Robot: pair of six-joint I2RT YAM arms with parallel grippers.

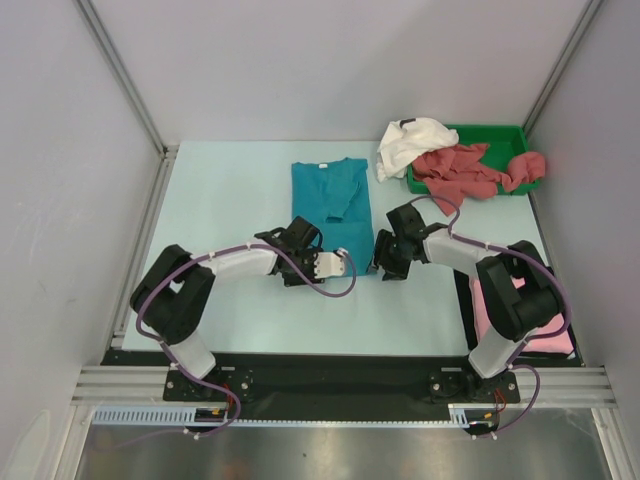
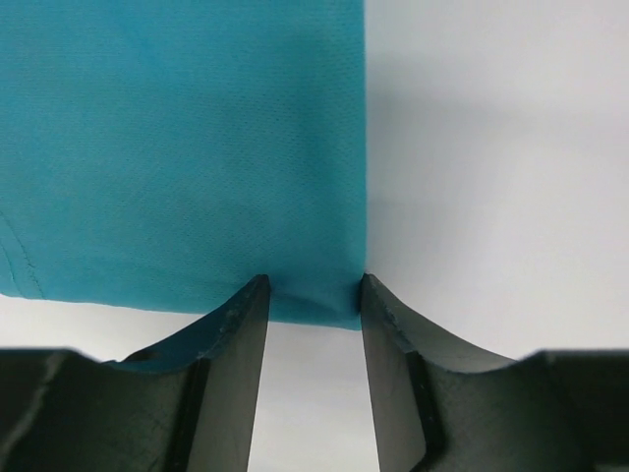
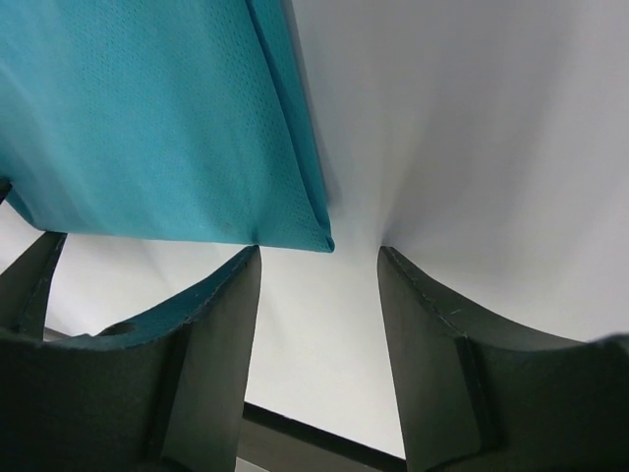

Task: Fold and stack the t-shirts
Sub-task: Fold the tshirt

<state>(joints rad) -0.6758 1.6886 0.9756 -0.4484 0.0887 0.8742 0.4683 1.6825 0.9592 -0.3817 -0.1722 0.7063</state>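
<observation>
Your left arm (image 1: 240, 262) and right arm (image 1: 455, 250) pair white shells with bulky black joints; a purple cable (image 1: 137, 305) loops along each. Fingers (image 2: 231, 374) look matte black, perhaps scuffed.

the top view looks down from above and behind the arm bases, far enough to take in the whole tabletop (image 1: 230, 190). the left wrist view sits low and very close, facing out between the fingers of the left hand (image 2: 312, 285) at a corner of the teal shirt (image 2: 177, 147). the right wrist view, equally close, looks past the right hand (image 3: 319, 254) at a shirt corner too. all three share the shirt's near edge.
</observation>
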